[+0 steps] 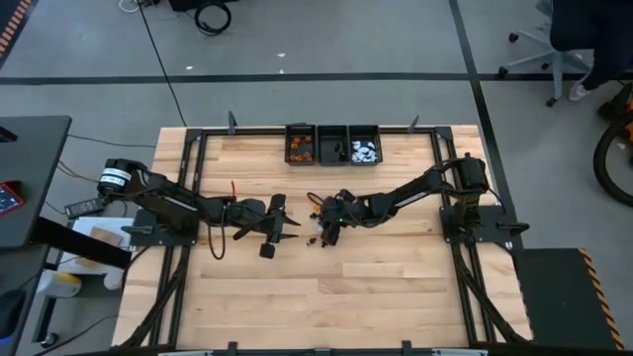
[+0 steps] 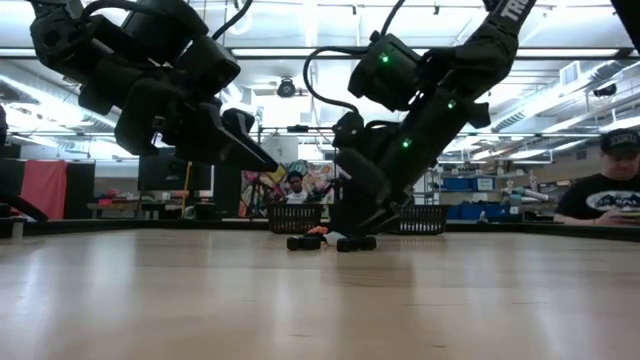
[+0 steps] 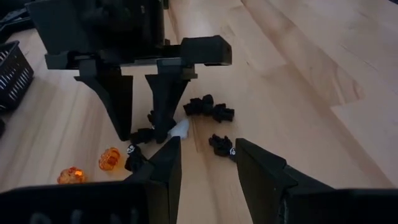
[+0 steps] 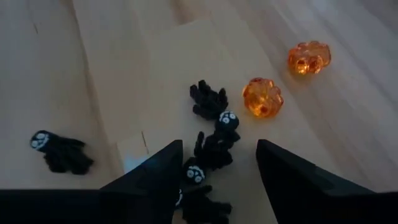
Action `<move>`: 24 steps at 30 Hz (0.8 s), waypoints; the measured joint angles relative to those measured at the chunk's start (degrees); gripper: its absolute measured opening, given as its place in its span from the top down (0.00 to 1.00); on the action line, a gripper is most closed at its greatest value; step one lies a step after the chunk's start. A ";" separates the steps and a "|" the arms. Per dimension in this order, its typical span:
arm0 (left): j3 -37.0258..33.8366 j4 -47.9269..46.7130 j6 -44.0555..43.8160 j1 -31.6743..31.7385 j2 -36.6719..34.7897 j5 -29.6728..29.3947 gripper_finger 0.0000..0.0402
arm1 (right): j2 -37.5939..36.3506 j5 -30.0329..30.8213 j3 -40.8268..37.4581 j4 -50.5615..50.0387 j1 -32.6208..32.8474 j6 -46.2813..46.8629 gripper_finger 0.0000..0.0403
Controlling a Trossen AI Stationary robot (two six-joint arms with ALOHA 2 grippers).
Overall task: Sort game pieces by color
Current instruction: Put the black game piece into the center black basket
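Two claws meet near the middle of your table [image 1: 396, 287]. Your right claw [image 4: 217, 163] is down at the wood with its fingers spread apart and nothing gripped; a loose string of black pieces [image 4: 214, 134] runs from the gap between its fingertips out ahead of it. Just past that string you have two orange pieces [image 4: 262, 98], lying close together but apart. One more black piece [image 4: 59, 151] lies off to the side of the claw, well clear of the rest.

Your left claw [image 3: 205, 168] hangs well above the table facing the right one, fingers parted and empty. Looking past its fingertips you see the right claw's two fingers standing on the wood with a single white piece [image 3: 179, 129] at the foot of one of them. A small clump of black pieces sits just beyond that white one, and another black piece lies close in front of the left claw's own finger.

From above, the whole scatter shows only as a small dark cluster under and beside the right claw. Three bins [image 1: 334, 144] stand side by side at the far edge, well apart from both claws; one holds orange pieces and another holds white ones.
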 joint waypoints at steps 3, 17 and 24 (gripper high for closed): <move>0.00 -0.04 0.00 0.00 0.00 -0.01 0.68 | 0.02 1.72 0.01 -0.24 0.03 -2.38 0.52; 0.00 -0.78 0.31 0.00 0.00 0.00 0.68 | -2.97 2.61 -0.42 -4.99 -0.07 -8.68 0.77; 0.00 -0.92 -0.48 0.00 0.00 0.00 0.68 | -11.31 5.83 -0.31 -15.61 -0.09 -9.08 0.79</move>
